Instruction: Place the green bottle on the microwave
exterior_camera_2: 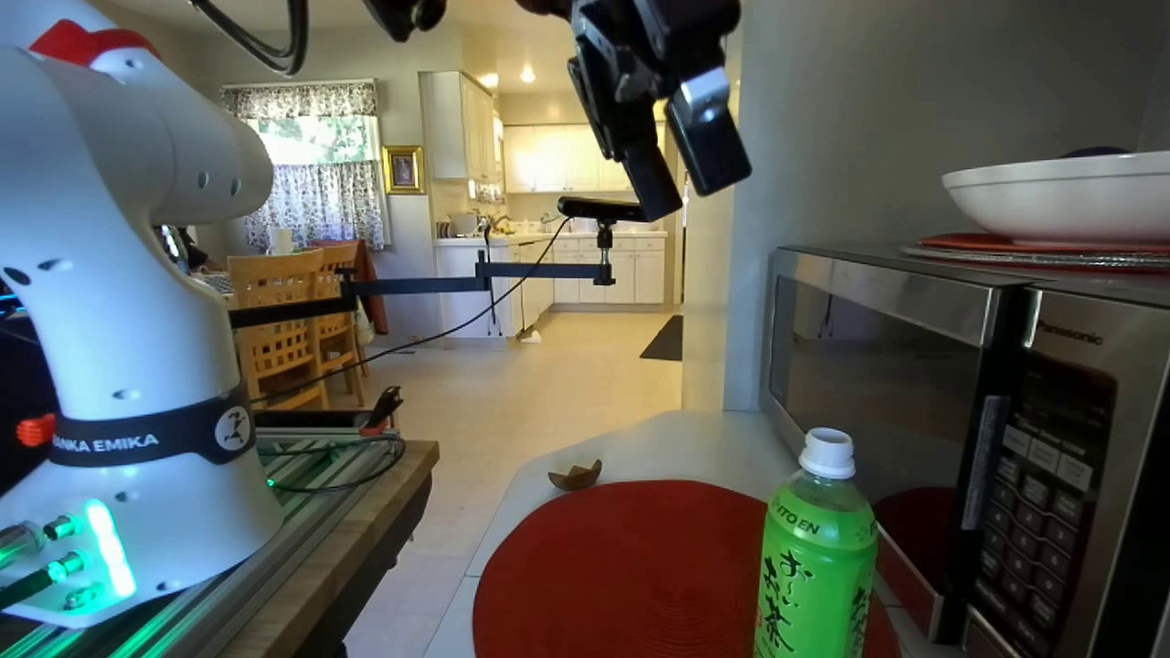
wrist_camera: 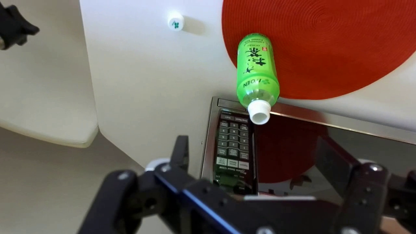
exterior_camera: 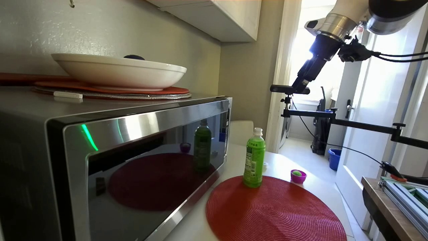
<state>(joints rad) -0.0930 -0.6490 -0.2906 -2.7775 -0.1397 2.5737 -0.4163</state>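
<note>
Green ITO EN bottle: upright on the round red placemat, near its edge, mouth open, in front of the Panasonic microwave.
Gripper: hangs higher than the bottle and apart from it, jaws spread.
White bowl: on a red mat atop the microwave.
White bottle cap: on the table, apart from the placemat.
Pink cup: near the placemat, something green inside.

Glossy plastic bottle, shiny metal microwave trim, ridged woven placemat, smooth bowl, perhaps ceramic.
</note>
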